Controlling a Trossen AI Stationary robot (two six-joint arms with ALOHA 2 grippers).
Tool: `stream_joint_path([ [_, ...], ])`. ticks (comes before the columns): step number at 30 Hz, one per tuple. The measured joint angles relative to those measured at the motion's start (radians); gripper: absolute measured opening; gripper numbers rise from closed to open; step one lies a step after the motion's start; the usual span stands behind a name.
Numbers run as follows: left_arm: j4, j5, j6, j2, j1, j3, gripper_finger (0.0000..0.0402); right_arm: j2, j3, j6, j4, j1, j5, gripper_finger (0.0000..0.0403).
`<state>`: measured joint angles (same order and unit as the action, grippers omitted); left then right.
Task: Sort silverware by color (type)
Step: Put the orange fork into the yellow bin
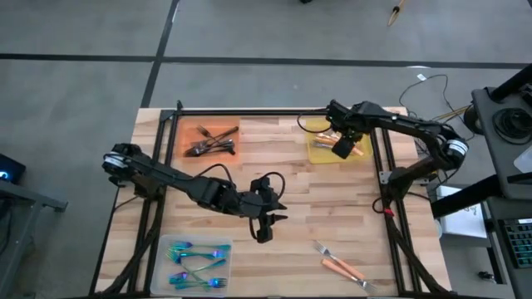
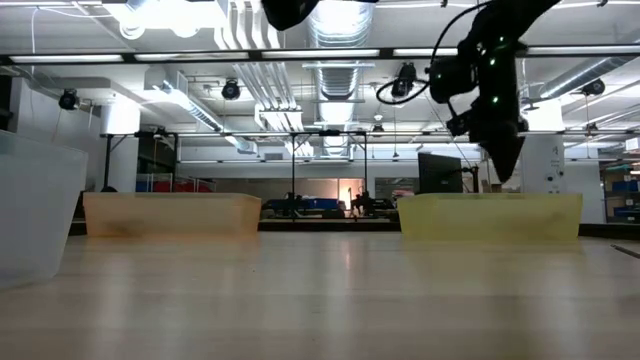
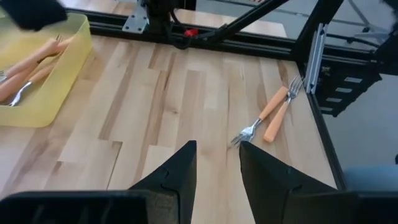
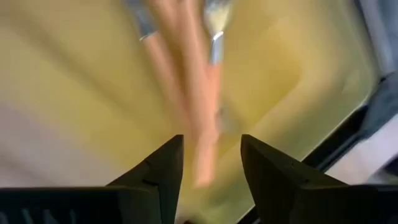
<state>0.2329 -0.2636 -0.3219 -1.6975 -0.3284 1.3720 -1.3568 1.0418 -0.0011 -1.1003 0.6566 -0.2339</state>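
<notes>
Silverware: grey (image 1: 211, 143), teal (image 1: 198, 264) sorted in trays; two orange-handled forks (image 1: 341, 266) left on desk (image 1: 274, 166). Right claw (image 1: 341, 148) apart over yellow tray (image 1: 320, 154); left claw (image 1: 264, 232) apart, empty.

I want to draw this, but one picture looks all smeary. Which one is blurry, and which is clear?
The right wrist view is smeared: the orange-handled forks streak over the yellow tray. The left wrist view is sharp: two orange-handled forks lie crisp on the wooden table.
</notes>
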Motion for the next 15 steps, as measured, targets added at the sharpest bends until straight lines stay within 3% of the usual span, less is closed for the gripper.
stream_joint_path([
  [4,0.030,0.000,-0.001,0.010,0.000,0.000,0.0103,0.096,0.005,0.108,-0.102,-0.065,0.201,0.0152],
  [7,0.032,0.000,0.001,0.015,0.000,0.000,0.0103,0.187,-0.023,0.220,-0.090,-0.191,0.336,0.0145],
  [15,0.034,0.000,0.007,0.015,0.000,0.000,0.0103,0.293,-0.110,0.692,0.061,-0.758,0.334,0.0134],
])
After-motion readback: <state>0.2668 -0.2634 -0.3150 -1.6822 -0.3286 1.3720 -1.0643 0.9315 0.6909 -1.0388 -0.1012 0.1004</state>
